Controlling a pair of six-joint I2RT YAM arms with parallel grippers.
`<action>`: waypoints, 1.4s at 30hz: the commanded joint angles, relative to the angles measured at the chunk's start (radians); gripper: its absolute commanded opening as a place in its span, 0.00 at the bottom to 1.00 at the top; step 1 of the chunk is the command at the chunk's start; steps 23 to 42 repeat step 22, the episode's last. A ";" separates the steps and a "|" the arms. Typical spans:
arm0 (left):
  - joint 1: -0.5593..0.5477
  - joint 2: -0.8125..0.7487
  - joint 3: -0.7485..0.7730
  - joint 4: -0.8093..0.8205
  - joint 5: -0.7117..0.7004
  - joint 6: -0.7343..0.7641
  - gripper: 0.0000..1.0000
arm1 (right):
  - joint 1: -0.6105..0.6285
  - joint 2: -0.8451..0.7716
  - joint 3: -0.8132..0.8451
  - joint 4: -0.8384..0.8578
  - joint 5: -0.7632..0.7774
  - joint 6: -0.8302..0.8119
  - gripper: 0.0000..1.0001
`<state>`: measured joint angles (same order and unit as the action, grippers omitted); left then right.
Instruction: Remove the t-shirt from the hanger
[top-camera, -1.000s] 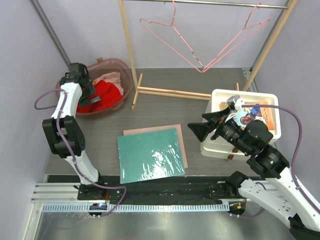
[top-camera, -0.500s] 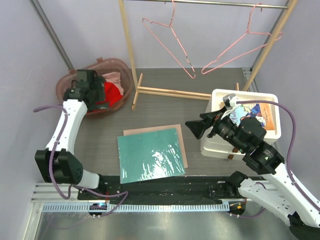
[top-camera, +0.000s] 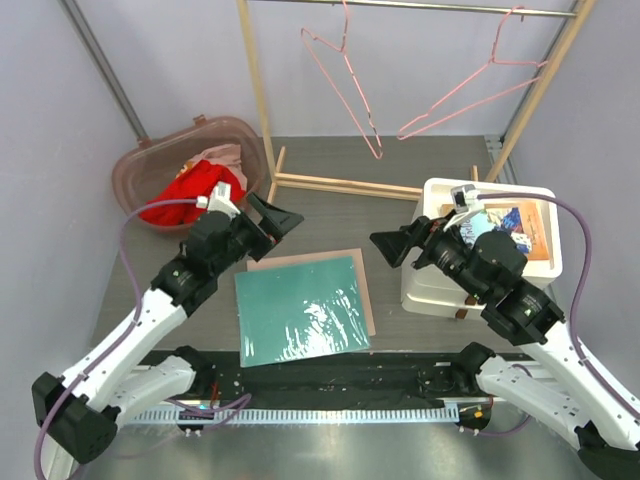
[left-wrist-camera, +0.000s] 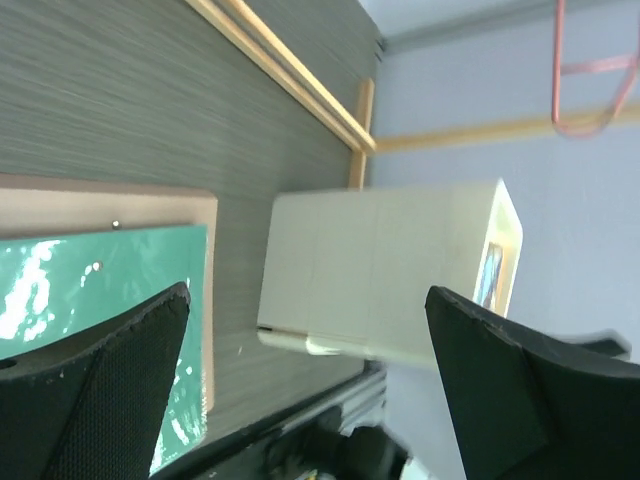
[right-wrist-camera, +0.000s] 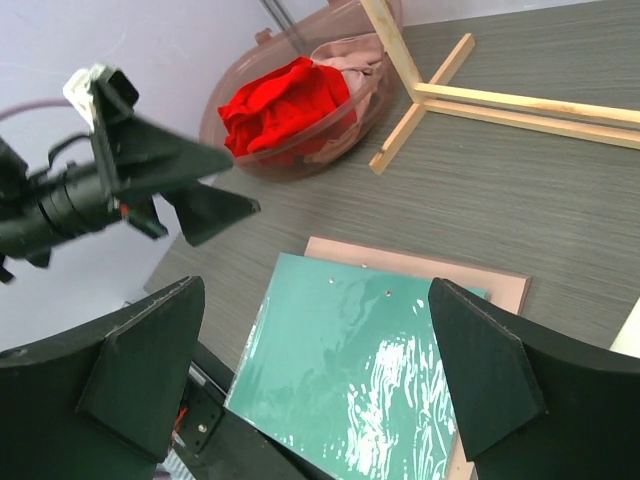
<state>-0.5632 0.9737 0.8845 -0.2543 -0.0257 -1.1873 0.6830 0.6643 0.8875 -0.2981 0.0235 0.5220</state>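
Red t-shirt (top-camera: 190, 190) off the hanger, heaped in the basket (top-camera: 240, 128) at the far left of the counter (top-camera: 330, 215), pressed against a pale pink garment (top-camera: 228, 155) in the same basket. Up on the rail (top-camera: 450, 8), a pink hanger (top-camera: 347, 40) and a second hanger (top-camera: 520, 63), both bare wire and tilted (hooks on the rail, lower tips near each other).

Left jaws wide open, over the counter just right of the basket, by the far left corner of the green sheet (top-camera: 300, 310), pointed right toward the white box (top-camera: 430, 290). Right jaws wide open too, just left of the box, pointed left across the sheet toward the other arm. Both apart from the t-shirt.

Green sheet flat on a tan board (top-camera: 365, 290), with the board's far and right edges showing past it. In the box, printed items, too small to tell. Beyond the sheet, the rack's wooden foot (top-camera: 340, 185) across the counter.
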 joint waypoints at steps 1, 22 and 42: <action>-0.007 -0.140 -0.198 0.326 0.308 0.184 1.00 | 0.000 -0.034 -0.021 0.051 -0.010 0.075 1.00; -0.012 -1.013 -0.794 0.552 0.688 -0.060 1.00 | 0.000 -0.632 -0.512 0.036 -0.200 0.526 1.00; -0.012 -1.013 -0.794 0.552 0.688 -0.060 1.00 | 0.000 -0.632 -0.512 0.036 -0.200 0.526 1.00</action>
